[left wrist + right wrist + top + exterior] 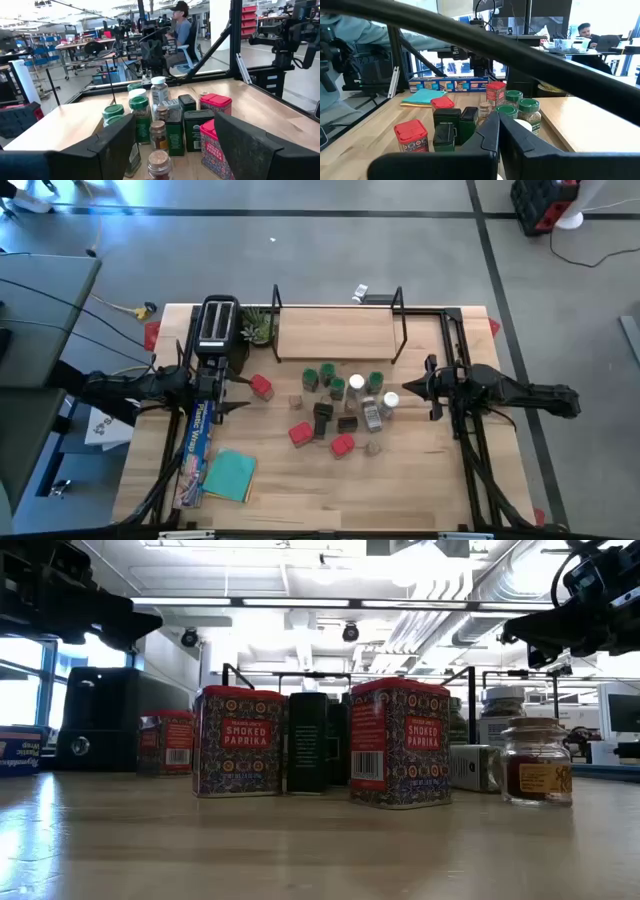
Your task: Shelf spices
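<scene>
The spices (pixel 340 400) stand clustered at the table's middle: green-lidded jars (pixel 327 375), white-lidded jars (pixel 372 410), dark jars (pixel 322 417) and red tins (pixel 300 434). One red tin (pixel 262 387) stands apart to the left, just ahead of my left gripper (pixel 243 392), which is open. In the left wrist view other red tins and a small brown jar (pixel 159 162) show between the spread fingers, untouched. My right gripper (pixel 408 390) hovers shut at the cluster's right side, above the table. The shelf (pixel 340 330) stands behind the spices at the far edge.
A black toaster (pixel 218 325) and a small plant (pixel 258 328) stand left of the shelf. A long blue plastic wrap box (pixel 197 442) and a teal cloth (pixel 230 475) lie near the left front. People sit in the room beyond (pixel 182 25).
</scene>
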